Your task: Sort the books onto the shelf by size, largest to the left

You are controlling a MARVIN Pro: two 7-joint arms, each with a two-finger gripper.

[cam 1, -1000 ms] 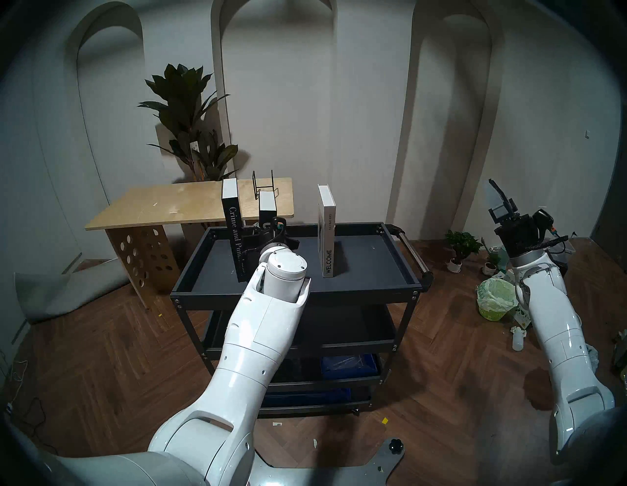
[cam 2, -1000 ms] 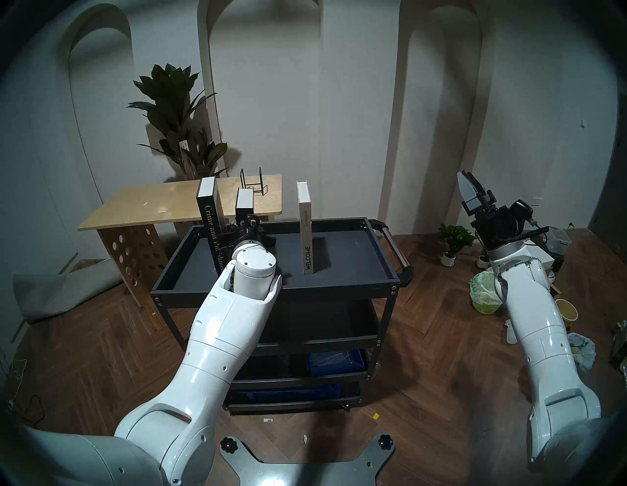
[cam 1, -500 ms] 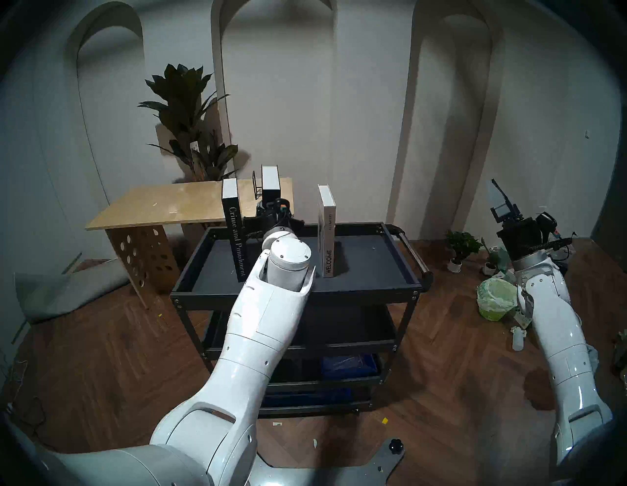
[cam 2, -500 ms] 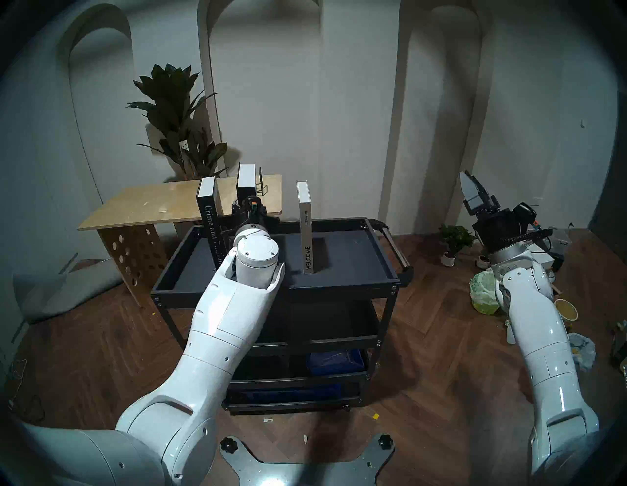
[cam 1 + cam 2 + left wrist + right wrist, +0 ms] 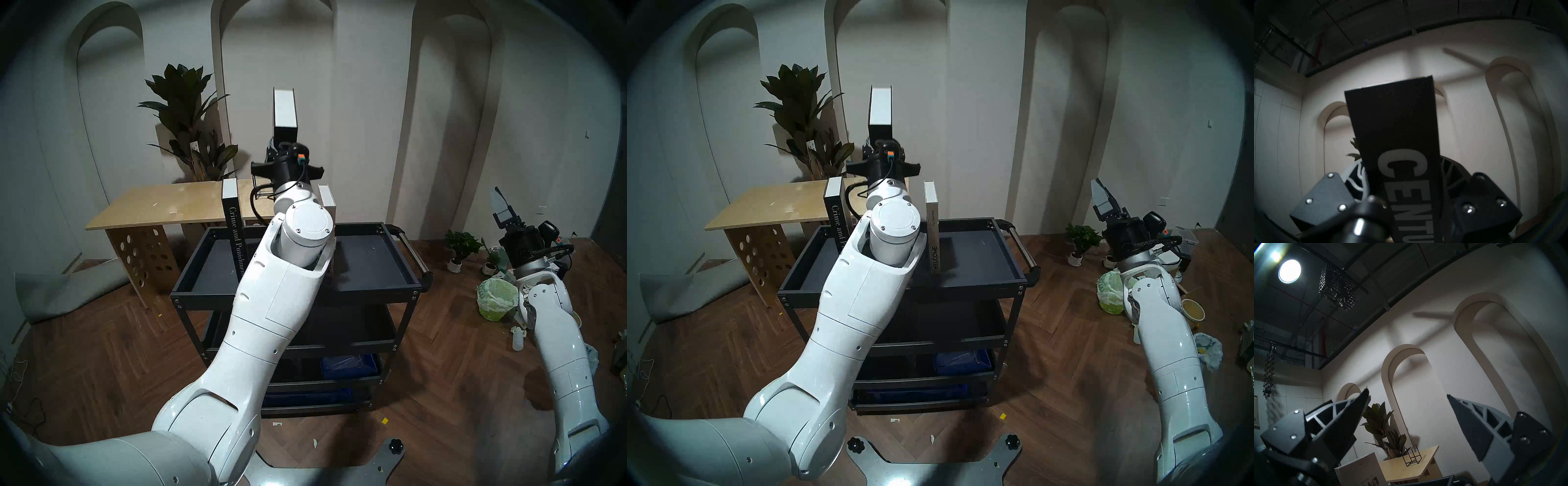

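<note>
My left gripper (image 5: 284,141) is shut on the thick black "CENTURY" book (image 5: 285,110), which it holds upright high above the shelf (image 5: 373,292), the cart's dark grey top tray. In the left wrist view the book's spine (image 5: 1396,129) fills the gap between the fingers (image 5: 1357,171). The tall black "Crime and Punishment" book (image 5: 233,227) stands at the tray's left. The white "WELCOME" book (image 5: 934,234) stands mid-tray, partly behind my left forearm. My right gripper (image 5: 501,207) hangs open and empty, far right of the cart, pointing up.
A plywood table (image 5: 152,207) with a black wire rack (image 5: 1412,456) stands behind the cart on the left, in front of a tall plant (image 5: 190,129). The cart's handle (image 5: 412,251) sticks out on the right. A green-lined bin (image 5: 495,302) and small potted plants (image 5: 461,244) sit on the floor.
My left gripper closed on the "CENTURY" book and raised it from between the other two books to well above them. The right arm shifted slightly to the right.
</note>
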